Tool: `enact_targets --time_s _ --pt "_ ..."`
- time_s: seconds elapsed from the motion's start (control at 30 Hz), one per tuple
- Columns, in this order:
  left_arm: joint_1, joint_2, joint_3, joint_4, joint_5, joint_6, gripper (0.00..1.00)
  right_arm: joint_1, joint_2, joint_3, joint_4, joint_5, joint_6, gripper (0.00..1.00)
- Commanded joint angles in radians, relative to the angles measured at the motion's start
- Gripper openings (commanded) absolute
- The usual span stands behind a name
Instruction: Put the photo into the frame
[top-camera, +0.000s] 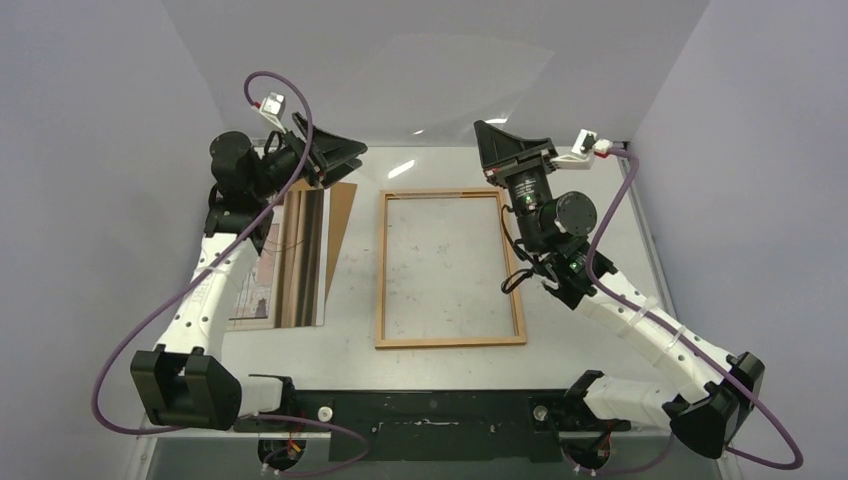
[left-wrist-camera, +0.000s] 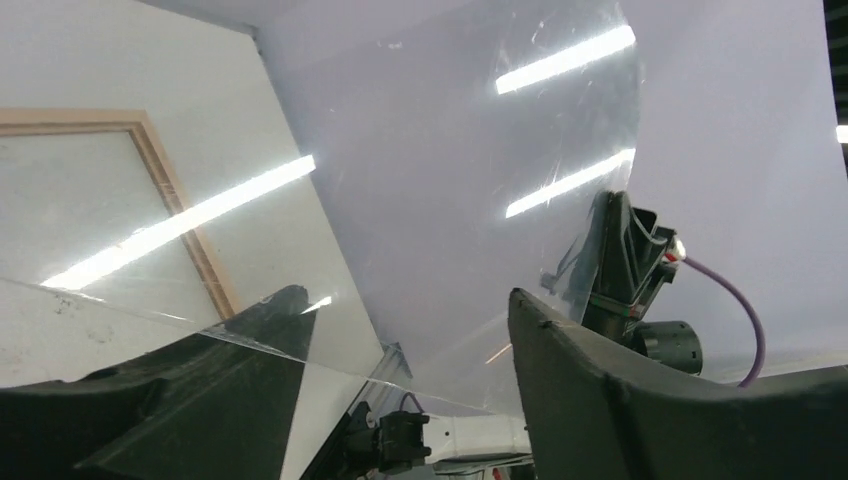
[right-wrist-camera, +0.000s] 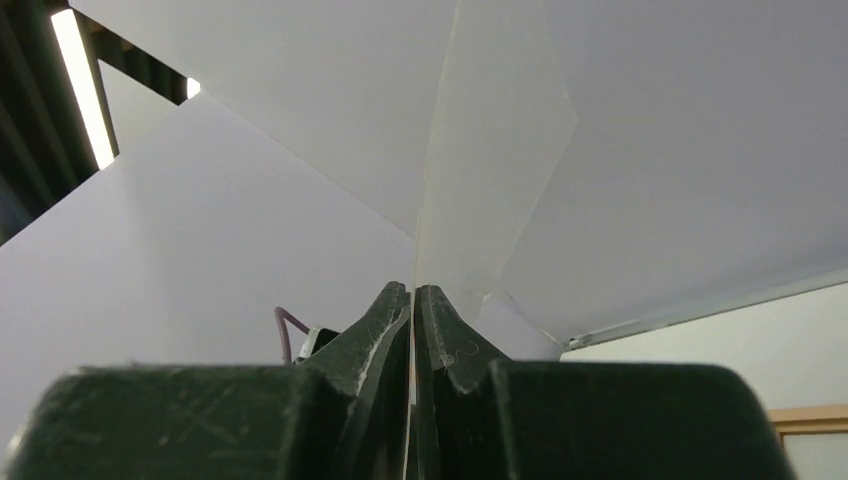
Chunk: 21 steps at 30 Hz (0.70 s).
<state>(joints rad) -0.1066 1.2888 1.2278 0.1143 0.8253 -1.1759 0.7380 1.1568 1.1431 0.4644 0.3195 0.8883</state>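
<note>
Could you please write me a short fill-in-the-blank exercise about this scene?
1. The frame lies flat on the ____.
2. The right hand is ____ on the clear sheet.
3. The photo lies to the ____ of the frame.
Missing words: table; shut; left.

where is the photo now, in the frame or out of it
Out. The frame lies flat with only table showing inside its border; the photo lies apart on the table, to its left.
</note>
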Motion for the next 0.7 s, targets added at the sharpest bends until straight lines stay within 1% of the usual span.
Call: enact_targets --time_s 0.0,0.03,0.2,0.27,0.33,0.37,0.4,0.47,0.5,0.53,0.57,0.6,0.63,0.67 --pt "0.043 0.018 0.061 0.125 -0.020 -0.046 0.65 0.021 -0.065 -0.069 0.045 0.045 0.020 0.05" --pt "0.049 0.021 0.065 0.118 -0.022 -0.036 0.61 0.022 -0.072 -0.087 0.047 0.047 0.026 0.05" --pt "0.064 0.043 0.071 0.098 -0.043 0.014 0.52 0.055 -0.076 -0.142 0.030 0.047 0.039 0.05" --pt "0.075 0.053 0.075 0.094 -0.048 0.035 0.46 0.071 -0.081 -0.171 0.023 0.053 0.046 0.05" --pt "0.091 0.066 0.078 0.095 -0.051 0.047 0.37 0.084 -0.086 -0.198 0.011 0.056 0.060 0.05" --pt "0.097 0.072 0.080 0.104 -0.048 0.048 0.30 0.091 -0.086 -0.213 0.009 0.055 0.065 0.05" --pt "0.100 0.079 0.087 0.102 -0.044 0.053 0.22 0.097 -0.086 -0.226 0.004 0.055 0.070 0.05" --pt "0.100 0.091 0.107 0.099 -0.034 0.058 0.02 0.110 -0.080 -0.247 -0.009 0.052 0.079 0.05" --pt "0.100 0.099 0.122 0.082 -0.029 0.066 0.00 0.113 -0.072 -0.255 -0.022 0.038 0.086 0.06" --pt "0.129 0.105 0.138 0.061 -0.025 0.080 0.00 0.115 -0.066 -0.260 -0.046 0.023 0.092 0.11" --pt "0.137 0.110 0.158 0.035 -0.019 0.103 0.00 0.115 -0.062 -0.264 -0.080 0.004 0.095 0.18" --pt "0.143 0.114 0.178 -0.001 -0.015 0.136 0.00 0.113 -0.059 -0.272 -0.115 -0.020 0.094 0.34" --pt "0.150 0.118 0.198 -0.030 -0.011 0.174 0.00 0.105 -0.060 -0.278 -0.152 -0.051 0.089 0.51" --pt "0.156 0.120 0.222 -0.060 -0.003 0.227 0.00 0.084 -0.061 -0.283 -0.179 -0.111 0.065 0.64"
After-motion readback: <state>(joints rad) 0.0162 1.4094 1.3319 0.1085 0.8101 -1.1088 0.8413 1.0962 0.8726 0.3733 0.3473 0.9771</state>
